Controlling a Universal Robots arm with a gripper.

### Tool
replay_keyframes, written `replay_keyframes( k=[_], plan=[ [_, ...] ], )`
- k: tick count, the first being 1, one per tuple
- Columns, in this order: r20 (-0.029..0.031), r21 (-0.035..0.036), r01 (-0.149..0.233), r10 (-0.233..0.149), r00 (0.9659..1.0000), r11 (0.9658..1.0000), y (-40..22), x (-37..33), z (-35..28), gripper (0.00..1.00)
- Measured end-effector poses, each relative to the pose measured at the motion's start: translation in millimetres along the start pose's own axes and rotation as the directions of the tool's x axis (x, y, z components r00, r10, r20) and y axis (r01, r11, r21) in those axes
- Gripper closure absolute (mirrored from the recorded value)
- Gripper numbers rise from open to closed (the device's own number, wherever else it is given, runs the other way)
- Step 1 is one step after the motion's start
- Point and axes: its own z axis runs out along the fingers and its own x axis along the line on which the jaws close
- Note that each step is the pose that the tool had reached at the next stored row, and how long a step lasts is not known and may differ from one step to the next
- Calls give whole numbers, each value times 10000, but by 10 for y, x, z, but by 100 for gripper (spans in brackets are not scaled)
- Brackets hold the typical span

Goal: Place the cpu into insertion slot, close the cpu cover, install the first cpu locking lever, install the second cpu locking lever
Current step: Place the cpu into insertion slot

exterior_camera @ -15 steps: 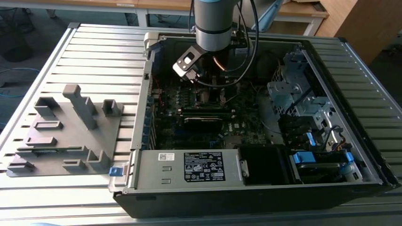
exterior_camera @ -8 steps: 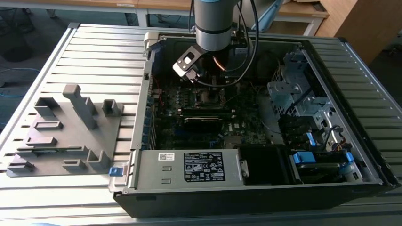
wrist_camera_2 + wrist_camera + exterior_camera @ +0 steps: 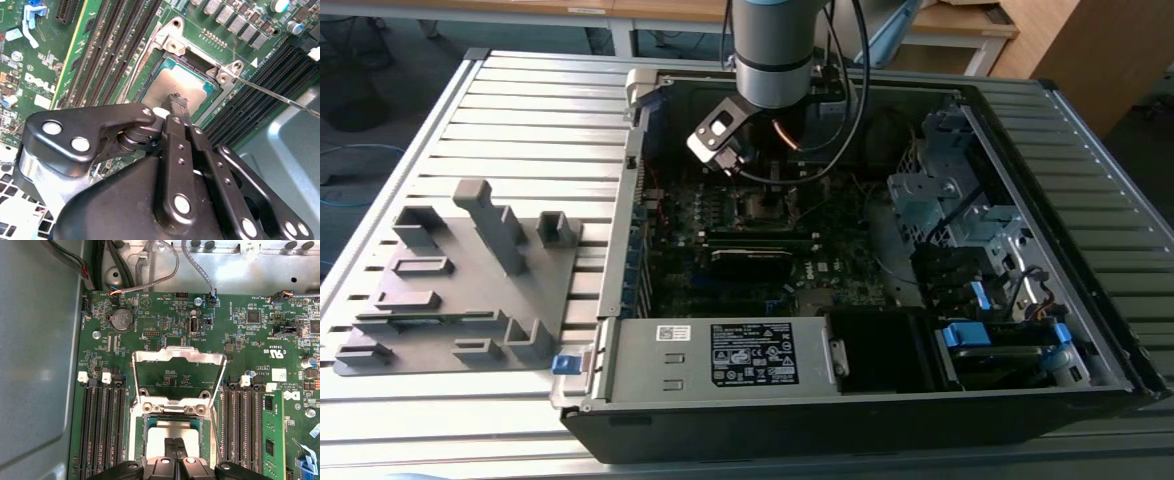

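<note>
The cpu [image 3: 172,430] lies flat in the insertion slot [image 3: 145,426], its dull silver top also showing in the second wrist view [image 3: 162,82]. My gripper [image 3: 175,444] hangs just over the chip's near edge. Its two black fingers [image 3: 176,111] are pressed together with nothing between them, tips at the chip's top. The cpu cover [image 3: 177,356] stands swung open on the far side of the socket, a silvery frame with a large window. A thin locking lever [image 3: 275,95] sticks out sideways, unlatched. In the exterior view the gripper [image 3: 771,178] is inside the open computer case.
Long black memory slots [image 3: 102,425] flank the socket on both sides, and a green memory stick [image 3: 272,440] stands in one. Cables [image 3: 165,260] hang past the board's far edge. The case wall [image 3: 35,365] is close by. A grey fixture [image 3: 454,280] sits at the exterior view's left.
</note>
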Motion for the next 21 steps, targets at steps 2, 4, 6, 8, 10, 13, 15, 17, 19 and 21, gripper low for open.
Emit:
replay_keyframes(
  k=[2,4,6,8,10,13,15,17,19,21],
  plan=[
    [0,0,0,0,10000,10000,0,0,-1,89],
    [1,0,0,0,10000,10000,0,0,-1,89],
    [4,2,-2,2,10000,10000,-1,0,-1,89],
    [4,0,-14,14,10000,10000,-12,0,4,89],
    [5,1,-29,29,10000,10000,-25,1,6,89],
    [5,1,-27,27,10000,10000,-25,0,7,89],
    [0,93,-28,28,10000,10000,-24,1,9,89],
    [-4,445,-34,35,10000,9990,-23,0,12,89],
    [-5,600,-36,36,10000,9982,-22,0,12,89],
    [-4,610,-36,36,10000,9981,-22,0,12,89]
  ],
)
